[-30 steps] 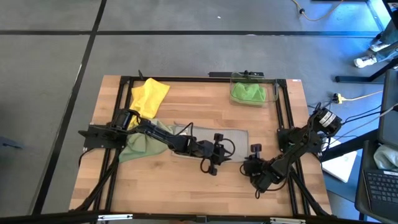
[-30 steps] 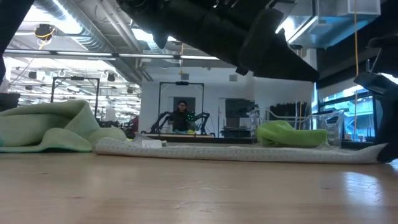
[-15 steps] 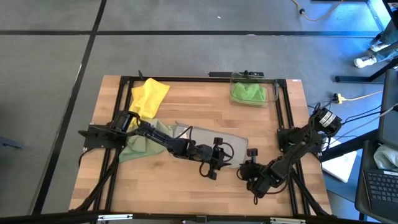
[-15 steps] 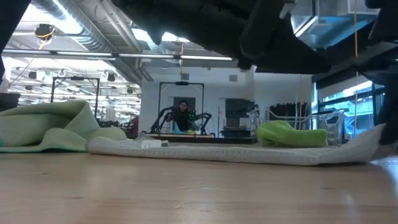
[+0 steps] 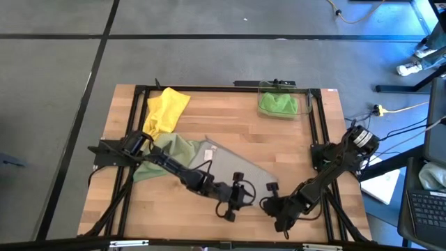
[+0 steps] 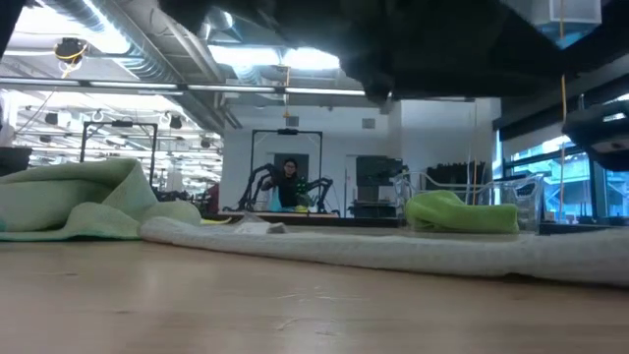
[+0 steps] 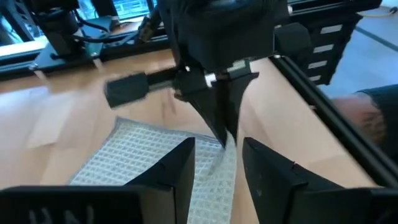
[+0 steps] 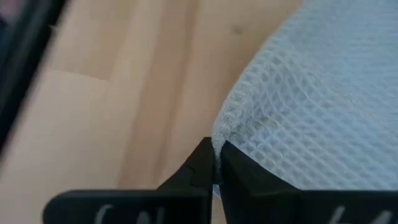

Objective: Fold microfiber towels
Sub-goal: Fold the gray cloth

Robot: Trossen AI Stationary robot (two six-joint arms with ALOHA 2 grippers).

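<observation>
The grey-beige waffle towel (image 5: 226,164) lies askew in the table's middle; it also shows in the low view (image 6: 393,251). My right gripper (image 5: 267,202) is shut on its near right corner. My left gripper (image 5: 238,194) is beside it. Its fingers (image 7: 180,171) are apart, and the towel's edge (image 7: 221,171) lies between them. I cannot tell whether they touch it. The pale olive towel (image 5: 164,157) lies crumpled at the left. The yellow towel (image 5: 167,108) lies at the far left. The bright green towel (image 5: 277,103) sits in the bin. My right gripper pinches the towel's corner (image 8: 225,134) between its two shut fingertips (image 8: 205,163). In the left wrist view the fingers (image 7: 222,124) point down from above. The corner rises a little to the pinch and the rest of the towel lies on the table.
A clear plastic bin (image 5: 296,104) stands at the far right. A black frame rail (image 5: 317,132) runs along the table's right side, another along the left (image 5: 129,174). Bare wood shows near the front edge (image 5: 174,216). A person sits far behind the table (image 6: 287,182).
Both grippers have gone toward the table's near edge and a little left. The grey-beige towel's right end has been dragged along with them. Its far left corner has stayed in place, so the towel has turned from square to askew.
</observation>
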